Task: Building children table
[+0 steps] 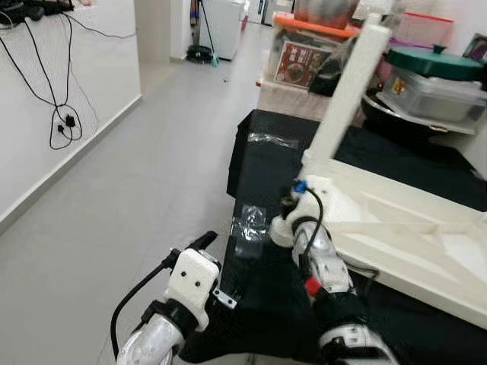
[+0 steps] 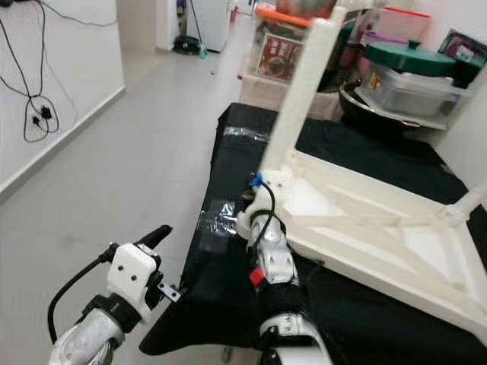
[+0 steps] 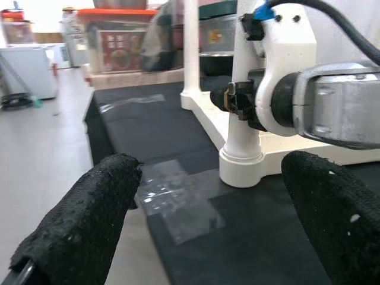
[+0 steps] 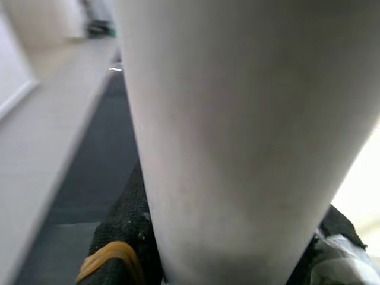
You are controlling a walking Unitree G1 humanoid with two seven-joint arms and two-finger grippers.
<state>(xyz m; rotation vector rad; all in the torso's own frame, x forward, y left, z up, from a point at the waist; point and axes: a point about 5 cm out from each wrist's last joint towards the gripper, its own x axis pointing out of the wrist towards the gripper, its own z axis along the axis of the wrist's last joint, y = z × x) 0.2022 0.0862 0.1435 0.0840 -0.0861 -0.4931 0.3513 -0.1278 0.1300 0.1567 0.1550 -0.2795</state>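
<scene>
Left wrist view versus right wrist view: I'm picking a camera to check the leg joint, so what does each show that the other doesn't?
The left wrist view alone shows the right end effector at the white round table leg, its socket, and clear tape on the black cloth. The right wrist view alone shows the leg close up. Both show leg, cloth and grey floor.

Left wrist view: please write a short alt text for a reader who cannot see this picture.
The right gripper is closed around a white table leg standing upright on the upturned white table, which lies on a black cloth. The left gripper's two black fingers are spread open in the foreground, short of the leg.
</scene>
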